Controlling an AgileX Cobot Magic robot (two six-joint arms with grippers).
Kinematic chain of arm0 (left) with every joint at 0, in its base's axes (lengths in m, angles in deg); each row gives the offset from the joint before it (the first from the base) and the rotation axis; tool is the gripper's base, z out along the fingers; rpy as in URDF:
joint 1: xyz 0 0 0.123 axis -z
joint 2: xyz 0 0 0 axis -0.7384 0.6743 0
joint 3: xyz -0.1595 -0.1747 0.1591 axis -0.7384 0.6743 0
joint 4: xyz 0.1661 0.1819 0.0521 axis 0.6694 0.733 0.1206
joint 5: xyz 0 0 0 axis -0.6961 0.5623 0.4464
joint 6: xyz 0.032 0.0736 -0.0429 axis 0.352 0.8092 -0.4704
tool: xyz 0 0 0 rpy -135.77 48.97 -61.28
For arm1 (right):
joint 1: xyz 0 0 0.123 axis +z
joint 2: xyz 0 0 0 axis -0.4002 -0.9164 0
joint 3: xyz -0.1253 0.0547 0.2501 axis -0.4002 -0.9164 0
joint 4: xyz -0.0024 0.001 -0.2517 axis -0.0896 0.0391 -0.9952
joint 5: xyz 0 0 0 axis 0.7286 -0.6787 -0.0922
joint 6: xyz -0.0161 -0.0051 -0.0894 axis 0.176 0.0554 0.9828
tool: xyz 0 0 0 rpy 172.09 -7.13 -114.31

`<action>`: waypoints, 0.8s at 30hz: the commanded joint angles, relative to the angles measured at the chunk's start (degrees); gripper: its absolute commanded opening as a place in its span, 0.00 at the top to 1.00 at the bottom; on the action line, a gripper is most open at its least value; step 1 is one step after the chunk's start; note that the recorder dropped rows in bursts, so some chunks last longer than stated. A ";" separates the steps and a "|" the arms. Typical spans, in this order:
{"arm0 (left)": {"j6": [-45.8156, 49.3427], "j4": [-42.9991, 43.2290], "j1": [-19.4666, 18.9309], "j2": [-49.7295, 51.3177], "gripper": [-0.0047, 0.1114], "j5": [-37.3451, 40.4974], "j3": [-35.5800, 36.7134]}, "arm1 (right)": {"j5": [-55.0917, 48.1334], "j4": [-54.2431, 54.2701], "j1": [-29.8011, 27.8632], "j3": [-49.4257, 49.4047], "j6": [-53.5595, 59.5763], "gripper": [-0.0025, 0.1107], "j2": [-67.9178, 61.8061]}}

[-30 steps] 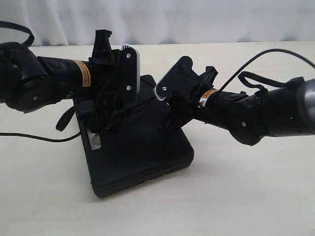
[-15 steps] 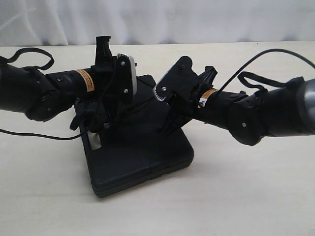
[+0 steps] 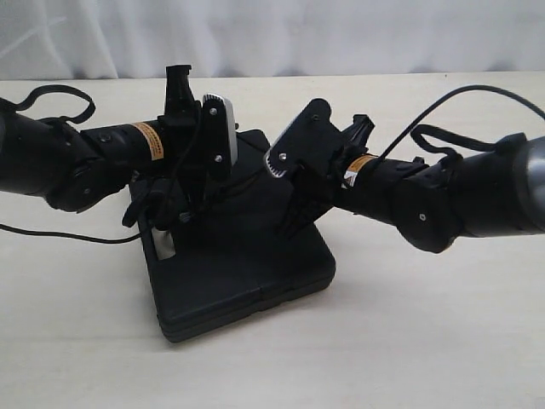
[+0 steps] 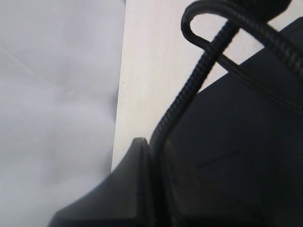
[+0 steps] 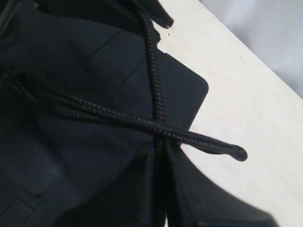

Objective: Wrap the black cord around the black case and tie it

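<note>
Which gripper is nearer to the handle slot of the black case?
Left. The left gripper is just above the handle slot; the right gripper is over the opposite side of the black case.

The case [image 3: 243,273] is matte black all over, with faint moulded lines on its lid. The cord [image 5: 156,94] is black too, with a tight braided weave of small slanted ridges. The bench [image 3: 426,341] is pale cream with a few tiny dark specks, and the curtain [image 3: 341,34] behind it is whitish grey. The left arm [image 3: 60,162] is black with an orange label [image 3: 146,136] and a silver-grey plate [image 3: 223,128]. The right arm [image 3: 460,200] is black with an orange-and-white sticker [image 3: 359,164].
</note>
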 commanded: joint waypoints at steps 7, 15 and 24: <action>0.06 -5.31 0.00 -0.05 0.96 -0.92 0.15 | -2.30 -6.18 0.07 -0.05 0.06 0.70 0.48; 3.43 -11.46 0.00 -0.05 0.96 -1.68 0.15 | -13.94 -5.49 0.07 -0.05 4.44 0.50 6.31; 3.35 -11.46 0.00 -1.33 0.96 -0.86 0.15 | -10.69 -5.49 0.07 -0.05 -13.71 0.50 15.40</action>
